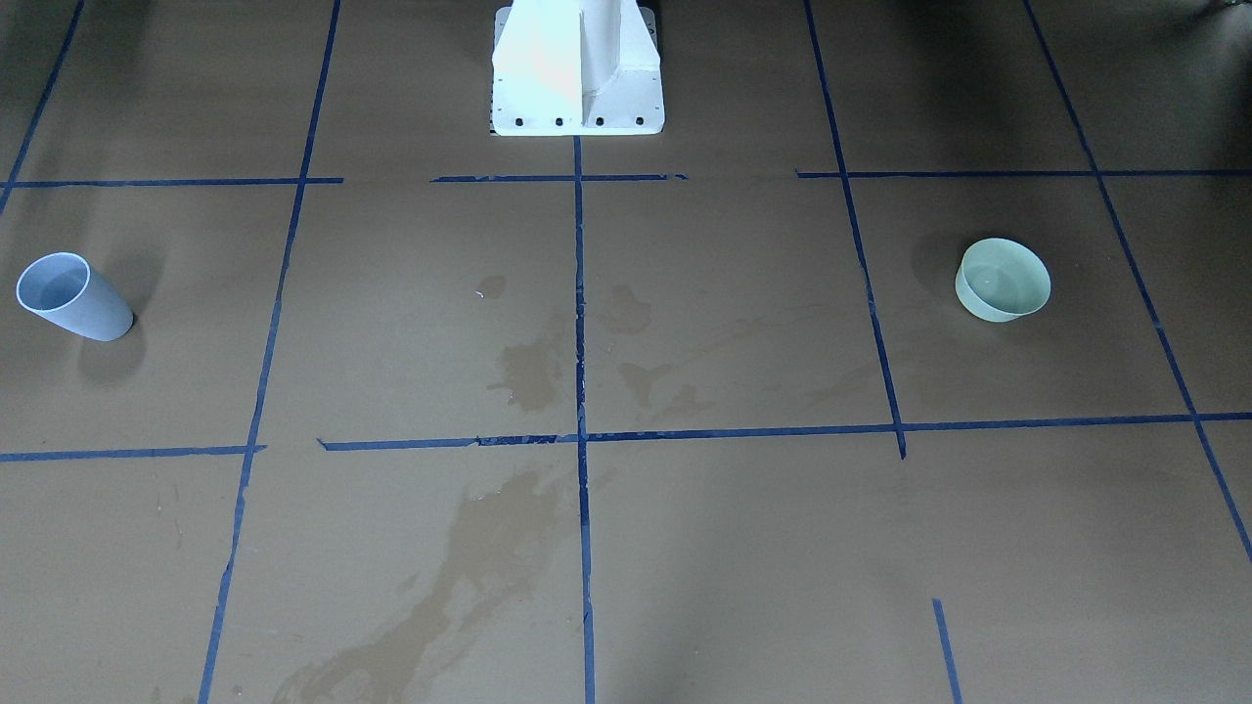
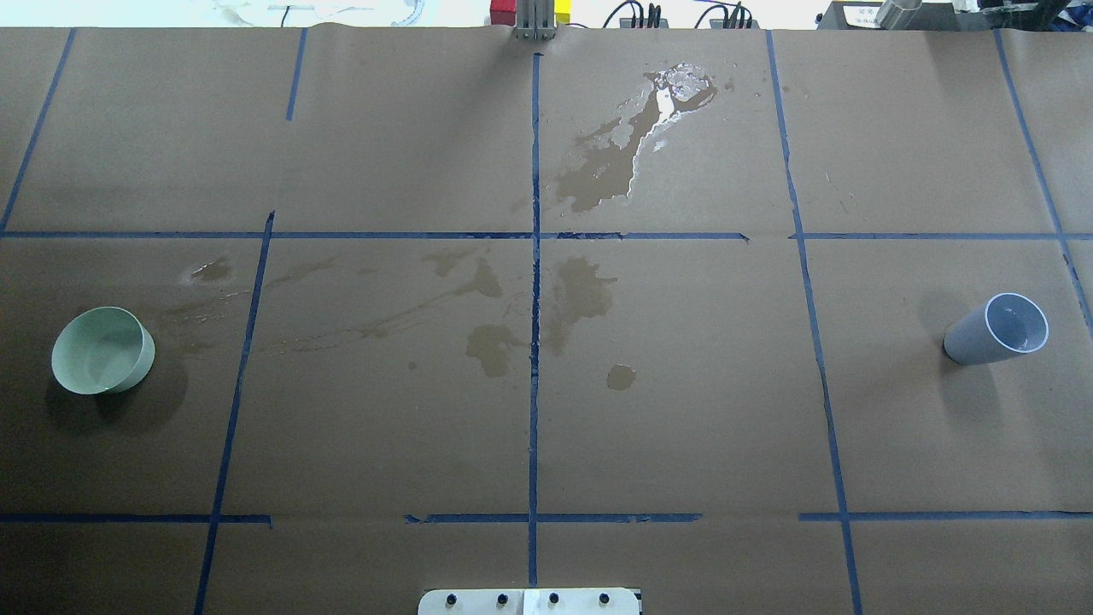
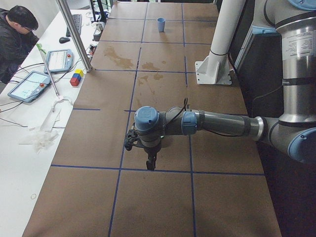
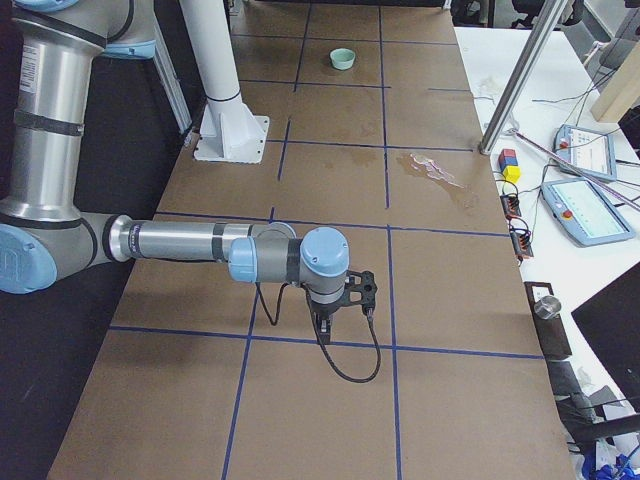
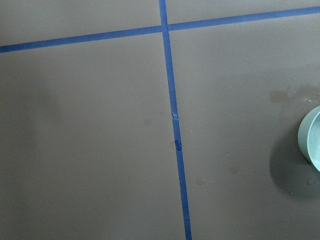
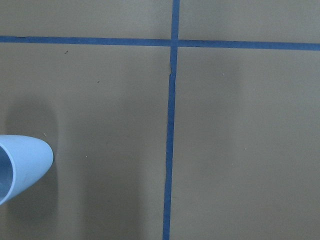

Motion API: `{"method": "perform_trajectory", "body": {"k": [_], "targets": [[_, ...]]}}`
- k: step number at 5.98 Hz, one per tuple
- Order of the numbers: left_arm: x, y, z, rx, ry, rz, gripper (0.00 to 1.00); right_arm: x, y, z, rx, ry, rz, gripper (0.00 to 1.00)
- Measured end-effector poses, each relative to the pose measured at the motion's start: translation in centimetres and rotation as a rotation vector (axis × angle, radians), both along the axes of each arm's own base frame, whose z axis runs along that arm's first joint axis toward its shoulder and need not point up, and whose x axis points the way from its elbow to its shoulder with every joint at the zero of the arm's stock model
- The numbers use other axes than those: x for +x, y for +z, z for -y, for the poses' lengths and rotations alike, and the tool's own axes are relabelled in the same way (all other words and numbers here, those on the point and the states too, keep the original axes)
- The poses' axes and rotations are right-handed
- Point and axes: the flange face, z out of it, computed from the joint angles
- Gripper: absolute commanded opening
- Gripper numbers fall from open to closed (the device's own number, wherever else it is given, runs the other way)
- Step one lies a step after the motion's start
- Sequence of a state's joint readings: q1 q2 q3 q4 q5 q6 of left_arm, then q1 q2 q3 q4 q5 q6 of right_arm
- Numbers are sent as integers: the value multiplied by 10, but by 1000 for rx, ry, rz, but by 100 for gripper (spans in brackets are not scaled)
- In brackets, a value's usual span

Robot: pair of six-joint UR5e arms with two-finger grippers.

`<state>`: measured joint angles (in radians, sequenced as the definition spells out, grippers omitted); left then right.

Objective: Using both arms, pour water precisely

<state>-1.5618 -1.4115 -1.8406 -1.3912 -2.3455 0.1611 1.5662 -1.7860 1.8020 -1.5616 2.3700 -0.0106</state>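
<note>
Now: cup and bowl stand far apart, water lies spilled between them

Out on the robot's left of the white pedestal [image 1: 577, 68] a pale green bowl [image 2: 102, 350] stands upright on the brown tabletop [image 2: 341, 427]. Well apart from it, on the pedestal's other side, a blue-grey cup [image 2: 997, 330] stands upright too, mouth up. Whether either holds liquid cannot be told. The water [image 2: 602, 166] that does show lies spilled on the tabletop. One large glossy puddle lies across from the pedestal near the far edge, just to the cup's side of the centre tape line [image 2: 534, 299]. Smaller dark patches lie nearer the pedestal on both sides of that line, and a thin wet trail runs from them toward the bowl.

The left arm [image 3: 217, 123] reaches level over the tabletop on the bowl's side of the pedestal, wrist turned down. Its wrist camera catches only the bowl's rim at the edge of view. The right arm [image 4: 190, 240] reaches out likewise on the cup's side of the pedestal, and its camera catches part of the cup. Both tools point down, clear of cup and bowl. They show only in the side views, so how far the left jaws or the right jaws stand parted cannot be told.
</note>
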Motion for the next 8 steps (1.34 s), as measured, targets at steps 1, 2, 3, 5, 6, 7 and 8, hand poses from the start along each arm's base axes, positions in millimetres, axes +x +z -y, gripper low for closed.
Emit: {"method": "perform_trajectory", "body": {"k": [1, 2, 3, 5, 6, 7, 8], "targets": [[0, -1, 0, 3, 1, -1, 100, 0, -2, 1, 12, 2, 1, 100], [0, -6, 0, 12, 1, -1, 100, 0, -4, 3, 30, 6, 2, 100], [0, -13, 1, 25, -1, 1, 100, 0, -4, 3, 33, 16, 4, 100], [0, -36, 15, 74, -6, 5, 100, 0, -8, 6, 41, 32, 4, 100], [1, -48, 25, 96, -11, 5, 100, 0, -13, 6, 71, 30, 2, 100], [1, -53, 31, 100, -17, 2, 100, 0, -18, 8, 111, 30, 2, 100], [3, -59, 33, 115, -16, -1, 100, 0, -22, 10, 137, 30, 5, 100]]}}
